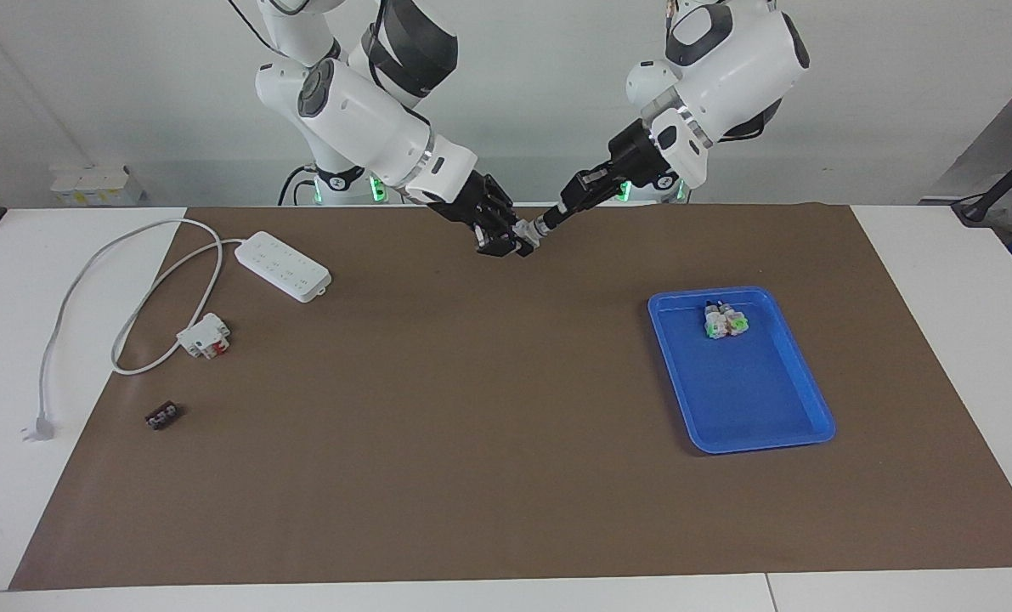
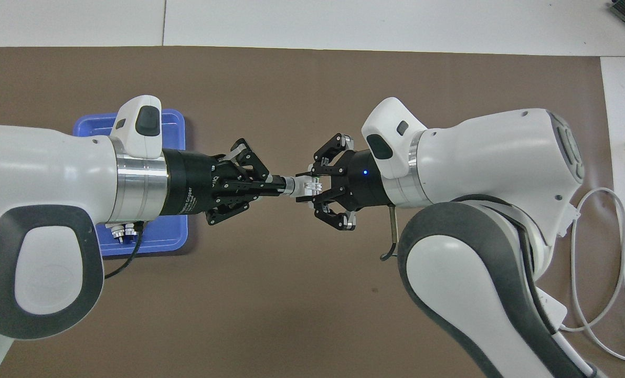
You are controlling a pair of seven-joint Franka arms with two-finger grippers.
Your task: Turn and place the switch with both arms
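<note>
The right arm's black claw gripper (image 1: 518,240) (image 2: 312,190) is clamped on the white-grey body of the small selector switch (image 1: 527,235) (image 2: 302,186), held in the air over the brown mat (image 1: 472,442) near the robots' end of the table. The left arm's black claw gripper (image 1: 548,223) (image 2: 281,185) meets it tip to tip, its fingers pinched narrow on the switch's black knob end, beside the silver collar. Both arms slant down to this one point, with nothing between them but the switch.

Toward the left arm's end of the table lies a blue plastic tray (image 1: 760,408) (image 2: 173,239), with a tight cluster of white-green switches (image 1: 724,321) in its part nearer the robots. Toward the right arm's end lie a white power strip (image 1: 283,266) with its looping grey cable (image 1: 89,263), a white block with red parts (image 1: 204,336), and a small dark part (image 1: 162,416).
</note>
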